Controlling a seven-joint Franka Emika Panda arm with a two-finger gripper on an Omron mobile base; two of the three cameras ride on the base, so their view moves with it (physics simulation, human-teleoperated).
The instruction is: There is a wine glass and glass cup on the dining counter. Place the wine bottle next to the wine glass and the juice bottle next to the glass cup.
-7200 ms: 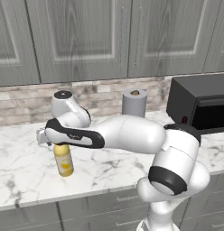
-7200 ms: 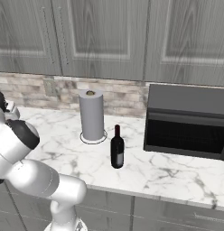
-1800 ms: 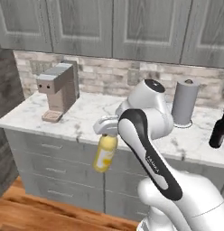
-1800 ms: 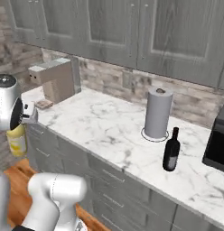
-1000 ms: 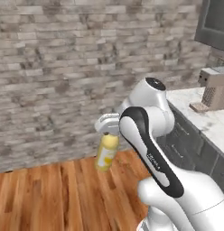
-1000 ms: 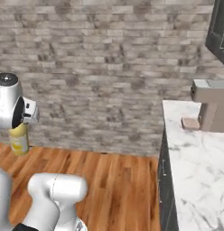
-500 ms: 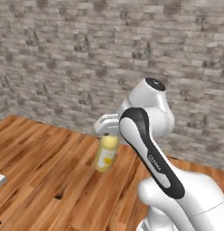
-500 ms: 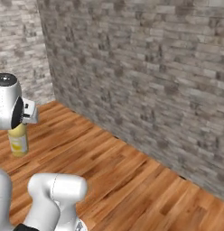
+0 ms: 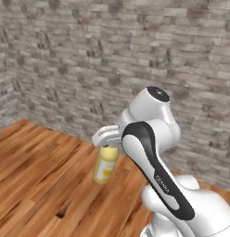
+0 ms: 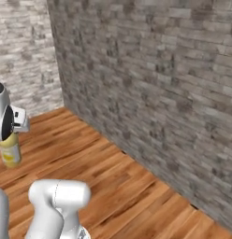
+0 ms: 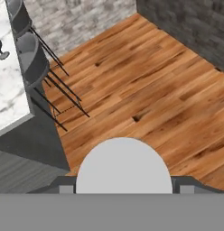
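The jaws [image 9: 107,144] are clamping just under the cap of the juice bottle [image 9: 105,165], carrying it upright above the wooden floor [image 9: 38,176]; in the hand view the marble tabletop [image 11: 10,92] and stools [image 11: 35,58] are lying ahead, likely the destination

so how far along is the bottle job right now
Nothing is placed yet. In hand: the juice bottle hangs from the gripper over the wood floor, in front of a brick wall. The dining counter with its stools is in the hand view. Left: setting the juice bottle down there, then the wine bottle.
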